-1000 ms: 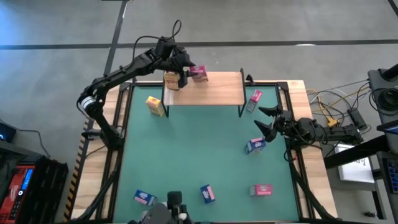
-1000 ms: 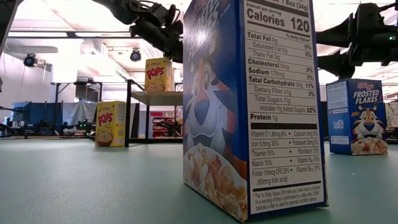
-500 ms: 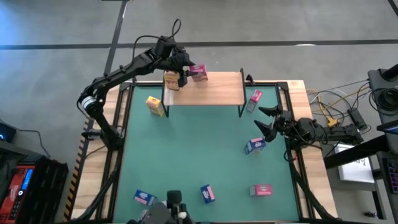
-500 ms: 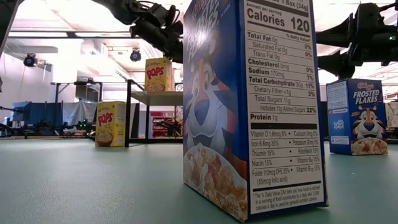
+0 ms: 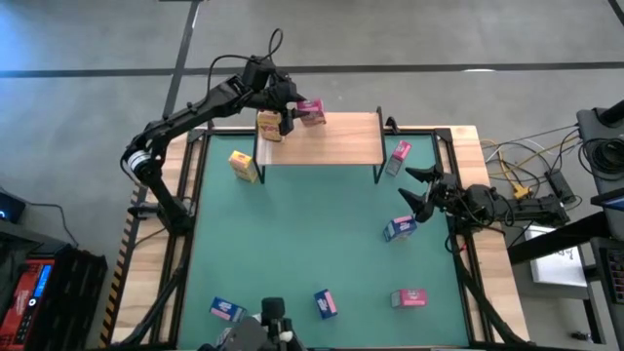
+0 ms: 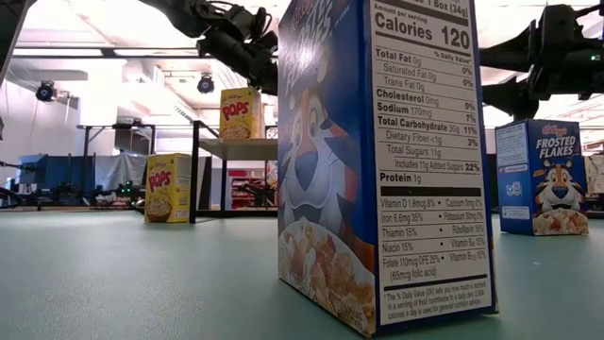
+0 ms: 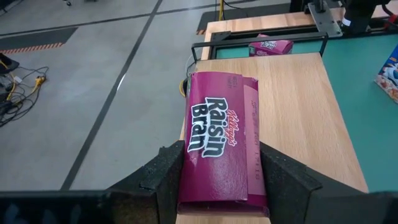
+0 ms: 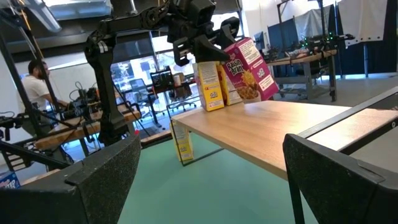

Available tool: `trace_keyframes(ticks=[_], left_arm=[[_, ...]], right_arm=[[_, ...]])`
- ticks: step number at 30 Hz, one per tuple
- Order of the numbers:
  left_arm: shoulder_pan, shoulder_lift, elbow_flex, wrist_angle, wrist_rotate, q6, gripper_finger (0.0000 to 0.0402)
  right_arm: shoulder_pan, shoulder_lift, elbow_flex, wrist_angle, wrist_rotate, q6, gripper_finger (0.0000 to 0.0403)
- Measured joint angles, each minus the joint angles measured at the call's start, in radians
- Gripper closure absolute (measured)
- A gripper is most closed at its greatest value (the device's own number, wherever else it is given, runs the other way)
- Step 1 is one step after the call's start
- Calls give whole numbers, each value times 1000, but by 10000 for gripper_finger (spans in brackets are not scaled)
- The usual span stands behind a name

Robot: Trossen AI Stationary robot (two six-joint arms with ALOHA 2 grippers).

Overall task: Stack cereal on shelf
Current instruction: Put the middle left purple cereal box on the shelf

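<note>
A green mat (image 5: 312, 244) is laid over the worktop (image 5: 468, 136), with grey floor seen all round it from above. The shelf (image 5: 336, 141), a pale wood board on thin black legs, is set at the far edge of the mat.

On the shelf: two yellow cereal boxes are stood upright at its left end. Just beside them a magenta cereal box (image 5: 311, 112) is held tilted at the shelf's far edge, and whether its lower edge touches the board cannot be told. In the left wrist view the magenta box (image 7: 221, 146) is seen clamped between the two dark fingers of the left claw (image 5: 295, 110), top end facing the camera.

Off the shelf, on the mat:
- a third yellow box (image 5: 244, 166), standing by the shelf's left leg
- a pink box (image 5: 398, 156), near the shelf's right leg
- a blue box (image 5: 400, 229), directly below the right claw
- along the near edge, a blue box (image 5: 226, 310), a blue-and-pink box (image 5: 325, 303), a pink box (image 5: 409, 297)

The right claw (image 5: 417, 190) is held over the right side of the mat, its fingers spread wide with nothing between them.

In the low view a blue box (image 6: 387, 161) stands very close to the lens.
</note>
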Motion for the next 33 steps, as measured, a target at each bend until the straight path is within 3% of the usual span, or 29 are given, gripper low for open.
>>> trace_keyframes(ticks=[33], left_arm=[[3,36,2,38,-18,-22,237]], right_arm=[[0,0,0,0,0,0,19]])
